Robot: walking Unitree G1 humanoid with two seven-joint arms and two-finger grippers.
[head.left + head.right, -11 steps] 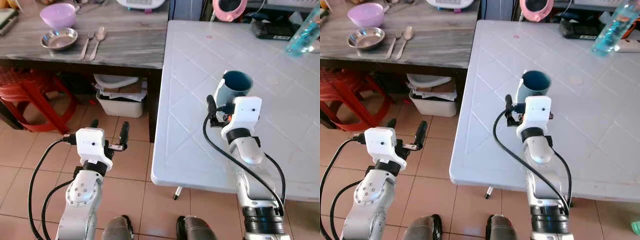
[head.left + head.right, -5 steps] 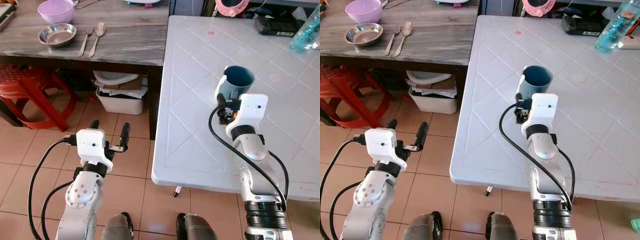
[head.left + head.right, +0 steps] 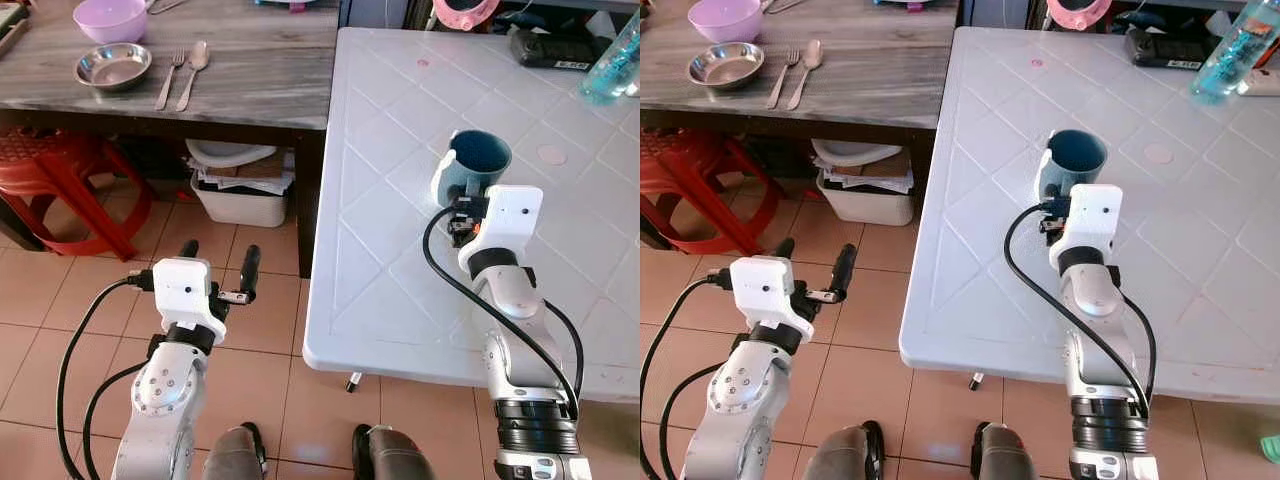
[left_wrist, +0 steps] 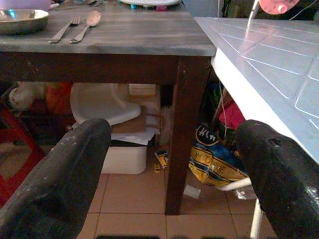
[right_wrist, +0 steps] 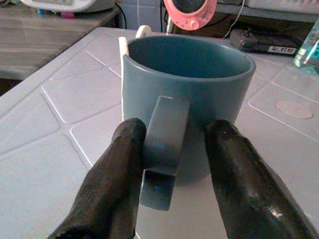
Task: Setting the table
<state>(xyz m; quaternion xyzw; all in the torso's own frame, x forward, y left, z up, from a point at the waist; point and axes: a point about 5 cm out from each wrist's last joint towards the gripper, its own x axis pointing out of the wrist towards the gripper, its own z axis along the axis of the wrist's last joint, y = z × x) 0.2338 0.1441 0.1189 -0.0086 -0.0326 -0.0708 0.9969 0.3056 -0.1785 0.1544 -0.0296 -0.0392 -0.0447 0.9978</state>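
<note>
Over on the left, the wooden counter point(image 3: 250, 90) is carrying what looks like the rest of the setting: a purple bowl point(image 3: 111, 19), a steel dish point(image 3: 112, 67) that appears empty, and a fork point(image 3: 170, 78) lying beside a spoon point(image 3: 190, 72). None of these is sitting on the white counter point(image 3: 380, 270), so most of the job is waiting to be done, as far as I can judge.

The left pincer point(image 3: 217, 262) is hanging at about counter height over the tiled floor point(image 3: 60, 300) in front of the wooden counter, fingers spread wide with nothing between them.

Moving right, the blue mug point(image 5: 187, 84) is standing upright on the white counter, well in from its edge. Its inside is looking empty and dry. The right pincer point(image 5: 174, 169) is sitting at the mug's near side with one finger on either side of the handle point(image 5: 164, 144), not pinching it yet; the left finger seems to be touching, the right one is still clear of it.

Further back on the right, a clear blue bottle point(image 3: 610, 62) is standing near the far edge, contents not discernible.
</note>
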